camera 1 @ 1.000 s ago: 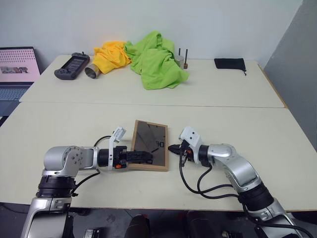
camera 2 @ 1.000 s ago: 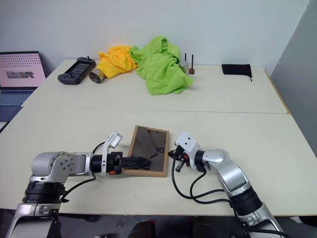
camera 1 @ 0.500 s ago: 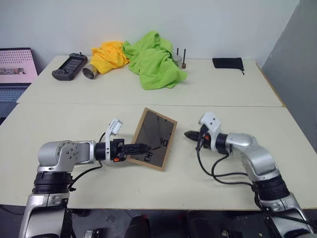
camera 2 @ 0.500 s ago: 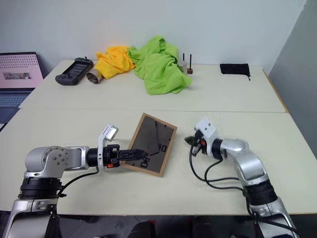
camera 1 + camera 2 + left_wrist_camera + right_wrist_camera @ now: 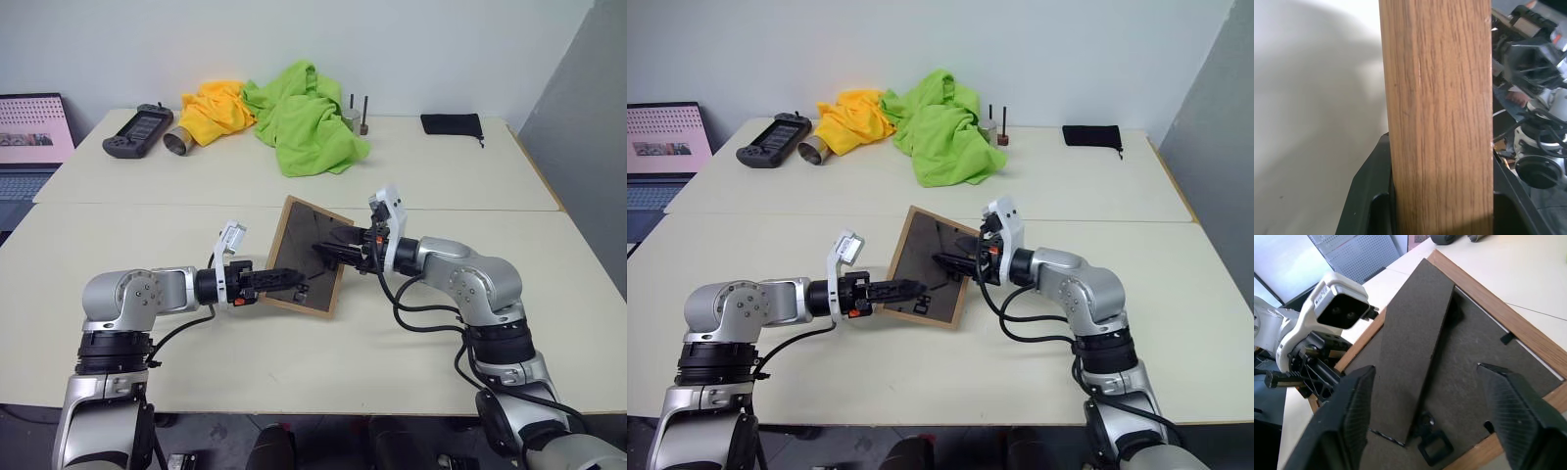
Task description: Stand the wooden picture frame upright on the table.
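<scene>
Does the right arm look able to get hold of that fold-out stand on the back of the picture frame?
Probably yes. The right gripper is open, pointing straight at the stand on the tilted picture frame, nothing between; the left gripper grips the frame's side edge.

The counter [image 5: 147, 186] carries one wooden picture frame [image 5: 328, 294], two crumpled cloths, one yellow [image 5: 211, 110] and one green [image 5: 304, 117], one handheld controller [image 5: 140, 131], one metal cup [image 5: 177, 143], one black pouch [image 5: 453, 124] and one laptop [image 5: 29, 137].

The frame [image 5: 310, 257] lay nearly flat on the table [image 5: 411, 323] a second ago; now it is tipped up steeply, dark back showing. The right gripper [image 5: 333, 251], then shut beside the frame, has risen to its back with fingers spread wide.
</scene>
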{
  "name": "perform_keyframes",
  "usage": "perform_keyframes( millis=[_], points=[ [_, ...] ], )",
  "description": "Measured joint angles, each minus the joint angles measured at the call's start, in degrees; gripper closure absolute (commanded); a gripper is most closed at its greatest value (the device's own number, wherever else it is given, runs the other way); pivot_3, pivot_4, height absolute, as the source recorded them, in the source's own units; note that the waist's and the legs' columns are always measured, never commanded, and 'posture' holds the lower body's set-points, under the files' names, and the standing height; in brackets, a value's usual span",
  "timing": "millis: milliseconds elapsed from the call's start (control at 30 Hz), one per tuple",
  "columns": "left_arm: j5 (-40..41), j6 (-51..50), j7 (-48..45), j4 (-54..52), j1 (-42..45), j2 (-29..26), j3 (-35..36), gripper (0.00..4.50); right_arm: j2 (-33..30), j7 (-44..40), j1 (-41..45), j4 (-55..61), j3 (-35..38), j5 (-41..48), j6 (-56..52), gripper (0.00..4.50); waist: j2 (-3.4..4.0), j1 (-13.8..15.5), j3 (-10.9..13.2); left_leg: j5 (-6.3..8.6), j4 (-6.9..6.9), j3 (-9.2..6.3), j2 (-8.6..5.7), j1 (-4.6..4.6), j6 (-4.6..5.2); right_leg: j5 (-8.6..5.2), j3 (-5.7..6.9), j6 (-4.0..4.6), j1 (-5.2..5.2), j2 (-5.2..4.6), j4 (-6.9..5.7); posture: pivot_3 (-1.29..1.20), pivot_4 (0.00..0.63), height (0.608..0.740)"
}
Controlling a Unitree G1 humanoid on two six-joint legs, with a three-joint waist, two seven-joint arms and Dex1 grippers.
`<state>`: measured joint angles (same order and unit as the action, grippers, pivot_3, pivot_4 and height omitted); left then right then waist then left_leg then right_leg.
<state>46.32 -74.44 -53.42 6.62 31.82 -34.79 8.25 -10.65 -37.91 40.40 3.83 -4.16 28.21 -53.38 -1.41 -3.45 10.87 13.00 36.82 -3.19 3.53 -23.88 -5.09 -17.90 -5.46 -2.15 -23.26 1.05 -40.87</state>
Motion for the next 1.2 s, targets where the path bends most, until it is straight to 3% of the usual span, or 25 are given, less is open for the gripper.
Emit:
perform_keyframes(
  millis=[167, 500, 700, 867, 933, 1000, 1067, 1200],
  points=[
    [0.29, 0.25, 0.03, -0.14, 0.00, 0.07, -0.01, 3.23, -0.14, -2.11, 0.45, 1.58, -2.16, 2.20, -1.08, 0.48, 0.00, 0.04, 0.00, 0.00, 0.00, 0.00, -0.01, -0.03, 0.00, 0.00, 0.00, 0.00, 0.00, -0.01, 0.01, 0.00, 0.150, 0.740],
    [1.53, 0.43, -0.45, -1.56, -0.79, -0.29, 0.91, 3.23, -6.79, -4.54, -2.49, 12.53, 3.11, 14.93, -11.27, 0.48, 0.01, 0.08, 0.00, 0.00, -0.01, 0.00, -0.01, -0.03, 0.00, 0.00, 0.00, -0.01, 0.00, 0.00, 0.03, 0.00, 0.150, 0.740],
    [2.59, -2.65, 1.88, -1.34, -0.85, -0.43, 1.81, 3.23, -16.93, -7.45, -7.47, 15.54, 3.12, 14.65, -9.26, 0.48, -0.01, 0.10, 0.01, 0.01, -0.01, 0.00, -0.04, -0.06, 0.01, -0.01, -0.01, -0.02, 0.00, -0.01, 0.09, 0.00, 0.150, 0.740],
    [5.68, -10.84, 4.31, -0.21, -0.57, -0.85, 6.47, 3.23, -28.04, -11.76, -14.83, 14.80, -0.64, -0.97, 12.84, 0.48, -0.04, 0.11, 0.03, 0.01, -0.03, 0.01, -0.04, -0.05, 0.01, -0.19, -0.01, -0.33, 0.00, -0.01, 0.15, 0.00, 0.150, 0.740],
    [7.05, -14.65, 5.56, 0.86, -0.27, -0.61, 8.20, 3.23, -28.73, -13.25, -16.92, 12.88, -2.09, -5.68, 21.45, 0.48, -0.05, -0.22, 0.03, 0.01, -0.02, 0.02, -0.04, -0.03, 0.01, -0.19, -0.03, -0.34, 0.00, -0.01, 0.11, 0.00, 0.150, 0.740],
    [10.75, -16.84, 7.30, 2.83, 0.03, -0.69, 8.87, 3.23, -29.17, -12.84, -17.45, 8.63, -5.82, -15.13, 37.86, 0.48, -0.05, -0.58, 0.03, 0.01, 0.00, 0.04, -0.04, 0.00, 0.01, -0.19, -0.05, -0.35, 0.00, -0.01, 0.09, 0.00, 0.150, 0.740],
    [16.02, -17.75, 9.65, 5.29, 0.02, -1.15, 8.94, 3.23, -29.08, -8.88, -16.89, 2.81, -8.83, -25.94, 57.29, 0.48, -0.05, -0.81, 0.03, 0.00, 0.01, 0.04, -0.03, 0.01, 0.01, -0.18, -0.05, -0.35, 0.00, -0.01, 0.06, 0.00, 0.150, 0.740],
    [25.78, -17.82, 15.51, 8.62, -0.06, -2.52, 8.69, 3.23, -25.94, -0.39, -13.41, -7.88, -11.33, -38.84, 80.63, 0.48, -0.05, -1.09, 0.03, 0.00, 0.02, 0.03, -0.03, 0.02, -0.01, -0.02, -0.07, -0.08, 0.00, -0.04, 0.00, 0.00, 0.150, 0.740]
  ],
)
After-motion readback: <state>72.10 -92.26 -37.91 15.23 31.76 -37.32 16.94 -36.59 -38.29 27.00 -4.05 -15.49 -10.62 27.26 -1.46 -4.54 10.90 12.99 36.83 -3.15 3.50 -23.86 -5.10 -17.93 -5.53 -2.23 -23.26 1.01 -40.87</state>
